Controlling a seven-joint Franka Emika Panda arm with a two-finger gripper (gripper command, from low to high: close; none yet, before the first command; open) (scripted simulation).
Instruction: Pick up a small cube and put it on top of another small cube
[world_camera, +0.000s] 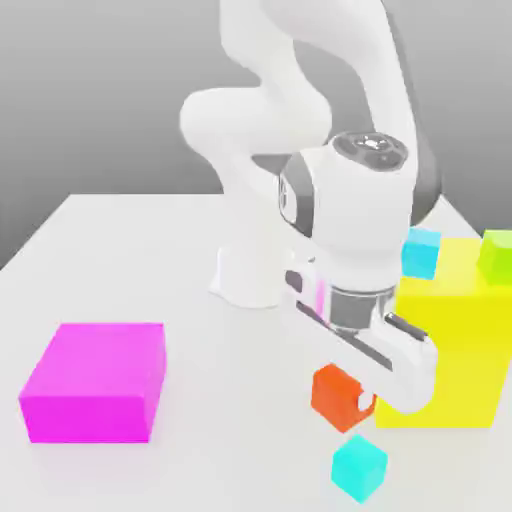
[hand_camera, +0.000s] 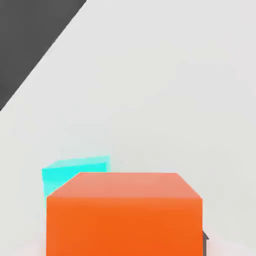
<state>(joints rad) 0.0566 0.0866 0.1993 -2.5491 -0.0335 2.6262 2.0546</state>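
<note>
The small cube (world_camera: 333, 393) is plain orange-red and sits between the fingers of my gripper (world_camera: 348, 402), which is shut on it, just to the left of the yellow block. One white fingertip (world_camera: 366, 402) overlaps the cube's side. Whether the cube rests on the table or hangs just above it, I cannot tell. In the hand view the small cube (hand_camera: 125, 215) looms very close. A small cyan cube (world_camera: 358, 468) lies on the table close in front of it, also seen past the orange one as the cyan cube (hand_camera: 75, 172).
A large yellow block (world_camera: 455, 345) stands at the exterior view's right, with a small green cube (world_camera: 496, 253) on top and a blue cube (world_camera: 421, 252) at its left edge. A big magenta block (world_camera: 95, 382) sits at the left. The arm's base (world_camera: 250, 275) stands behind.
</note>
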